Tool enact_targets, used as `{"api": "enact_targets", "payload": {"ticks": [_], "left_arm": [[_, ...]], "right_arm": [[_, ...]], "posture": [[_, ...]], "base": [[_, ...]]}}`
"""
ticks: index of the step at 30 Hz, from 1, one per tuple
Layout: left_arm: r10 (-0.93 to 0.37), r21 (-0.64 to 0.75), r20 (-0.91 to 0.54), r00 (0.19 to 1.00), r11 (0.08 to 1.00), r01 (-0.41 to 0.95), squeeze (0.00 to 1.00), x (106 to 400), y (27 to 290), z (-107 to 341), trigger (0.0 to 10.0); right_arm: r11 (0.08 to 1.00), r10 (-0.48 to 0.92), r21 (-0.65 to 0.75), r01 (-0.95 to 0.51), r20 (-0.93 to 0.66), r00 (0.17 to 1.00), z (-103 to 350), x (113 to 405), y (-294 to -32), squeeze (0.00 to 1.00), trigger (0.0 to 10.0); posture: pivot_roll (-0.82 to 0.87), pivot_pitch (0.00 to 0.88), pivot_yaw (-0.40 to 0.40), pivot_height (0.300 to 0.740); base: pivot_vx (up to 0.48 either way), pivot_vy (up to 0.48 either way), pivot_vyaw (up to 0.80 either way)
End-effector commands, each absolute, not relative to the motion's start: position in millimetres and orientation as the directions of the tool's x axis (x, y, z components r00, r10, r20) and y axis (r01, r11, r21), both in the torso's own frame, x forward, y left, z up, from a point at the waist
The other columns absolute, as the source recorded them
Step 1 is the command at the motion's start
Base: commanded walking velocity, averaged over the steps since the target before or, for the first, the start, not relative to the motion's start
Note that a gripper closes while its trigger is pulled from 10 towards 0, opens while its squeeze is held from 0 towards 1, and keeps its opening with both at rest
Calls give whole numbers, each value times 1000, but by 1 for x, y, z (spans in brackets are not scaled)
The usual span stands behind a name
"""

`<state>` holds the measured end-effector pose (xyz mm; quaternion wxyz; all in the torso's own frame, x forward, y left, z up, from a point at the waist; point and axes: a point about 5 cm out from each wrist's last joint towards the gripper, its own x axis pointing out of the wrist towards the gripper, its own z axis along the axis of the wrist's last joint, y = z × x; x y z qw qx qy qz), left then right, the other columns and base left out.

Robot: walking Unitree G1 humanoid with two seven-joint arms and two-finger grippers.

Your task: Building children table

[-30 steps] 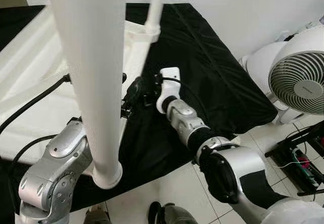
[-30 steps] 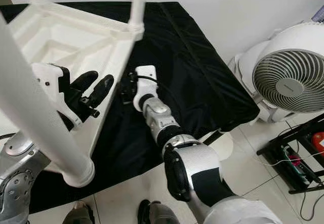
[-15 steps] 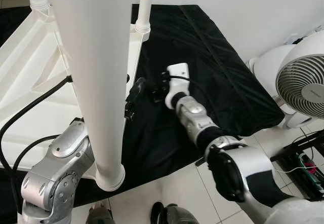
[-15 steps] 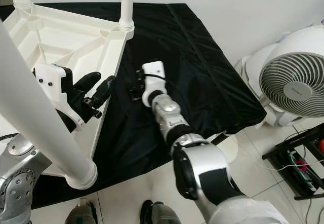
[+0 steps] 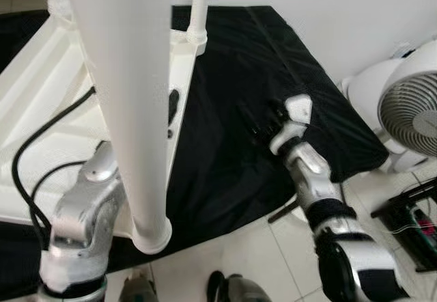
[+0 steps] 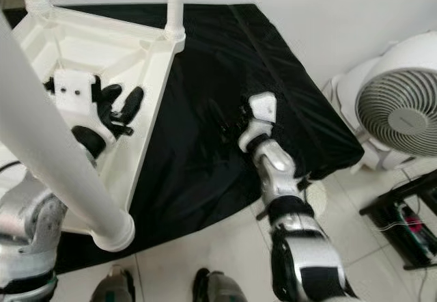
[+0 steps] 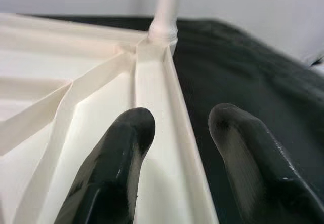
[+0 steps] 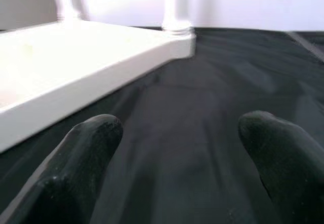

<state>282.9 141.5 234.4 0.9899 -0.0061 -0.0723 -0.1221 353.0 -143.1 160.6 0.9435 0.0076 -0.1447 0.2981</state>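
Observation:
A white children's table (image 6: 75, 46) lies upside down on a black cloth (image 6: 205, 63), its legs pointing up. One leg (image 5: 130, 76) rises close in front of me, and another leg (image 6: 174, 5) stands at the far corner. My left gripper (image 6: 121, 105) is open and over the table's underside, both fingers inside the side rim. My right gripper (image 6: 229, 119) is open and blurred, low over the cloth well to the right of the table. Nothing is between its fingers (image 8: 88, 143).
A white fan (image 6: 403, 111) stands on the floor to the right, beyond the cloth's edge. A black rack with cables (image 6: 403, 223) sits at the lower right. Tiled floor (image 6: 198, 244) lies in front of the cloth. A white wall is behind.
My right arm has swung right, away from the table's rim, and now hovers over the open cloth. My left gripper has shifted further inside the rim.

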Motion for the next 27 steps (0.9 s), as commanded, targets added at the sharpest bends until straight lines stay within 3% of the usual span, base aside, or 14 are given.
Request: {"api": "enact_targets", "payload": {"ticks": [1, 2, 3, 9, 13, 18, 19, 22, 26, 27], "left_arm": [[-271, 31, 143, 952, 963, 269, 0, 280, 142, 232, 10000], [-271, 31, 143, 952, 963, 269, 0, 280, 142, 232, 10000], [-282, 68, 129, 951, 959, 275, 0, 278, 150, 231, 10000], [-293, 116, 116, 949, 953, 280, 0, 279, 160, 229, 10000], [-311, 196, 95, 946, 937, 289, 0, 276, 169, 225, 10000], [-316, 224, 71, 946, 929, 293, 0, 275, 172, 221, 10000], [-322, 252, 41, 946, 920, 302, 0, 275, 175, 217, 10000], [-333, 266, 7, 943, 909, 319, 0, 275, 177, 212, 10000], [-339, 265, -3, 941, 907, 327, 0, 275, 178, 211, 10000], [-384, 299, -27, 923, 878, 374, 0, 272, 178, 210, 10000]], "right_arm": [[754, 648, -113, -647, 284, 707, 172, 345, -140, 200, 10000], [754, 648, -113, -647, 284, 707, 172, 345, -140, 200, 10000], [691, 717, -151, -707, 263, 645, 175, 333, -139, 1000, 10000], [609, 790, -191, -770, 233, 567, 179, 322, -134, 1000, 10000], [439, 897, -219, -871, 159, 412, 180, 304, -118, 1000, 10000], [320, 947, -200, -926, 104, 304, 180, 293, -106, 1000, 10000], [209, 978, -192, -959, 45, 204, 177, 284, -97, 0, 10000], [118, 993, -180, -977, 4, 119, 175, 277, -91, 0, 10000], [98, 995, -177, -979, -2, 100, 175, 276, -90, 0, 10000], [10, 999, -170, -985, -31, 15, 176, 272, -86, 0, 10000]], "posture": [[158, 167, -96, 740], [158, 167, -96, 740], [159, 169, -97, 740], [164, 170, -100, 740], [167, 169, -106, 740], [172, 168, -126, 740], [172, 169, -135, 740], [174, 166, -146, 740], [174, 166, -146, 740], [178, 162, -156, 740]], "base": [[0, 0, 0], [0, 0, 0], [0, 0, 0], [0, 0, 0], [0, 0, 0], [0, 0, 0], [0, 0, 0], [0, 0, 0], [0, 0, 0], [0, 0, 0]]}}
